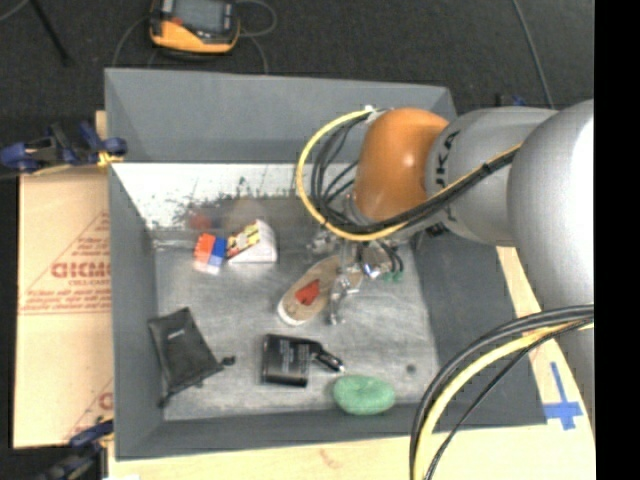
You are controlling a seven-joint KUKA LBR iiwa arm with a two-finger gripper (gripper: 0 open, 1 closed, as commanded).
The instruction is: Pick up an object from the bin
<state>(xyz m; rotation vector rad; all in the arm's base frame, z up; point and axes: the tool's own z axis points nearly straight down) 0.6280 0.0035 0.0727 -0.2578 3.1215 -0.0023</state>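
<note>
1. So, the gripper [343, 290] was down low inside the grey bin [270, 108], around the middle and a bit right of centre, with the arm coming in from the right.
2. It sat right at the right-hand edge of a tan oval thing with a red patch on it [303, 300], which lay flat on the bin floor. That was the closest object by a long way, so my guess is it was the one being picked.
3. I honestly couldn't tell whether the gripper was open or closed, or whether it had hold of the tan oval at all. The wrist and cables crowded that spot too much.
4. Everything else was lying well apart from the gripper:
   - a green lump [362, 395] at the near edge
   - a black gadget [288, 360] just left of the lump
   - a black pouch [182, 346] in the near-left corner
   - a white box with yellow on it [252, 243] and a blue and orange block [208, 253] side by side toward the far left
5. Progress-wise, I'd say the reach-in was done, but nothing looked lifted off the floor. Securing the grip and raising the object clear of the bin were both left to do.
</note>
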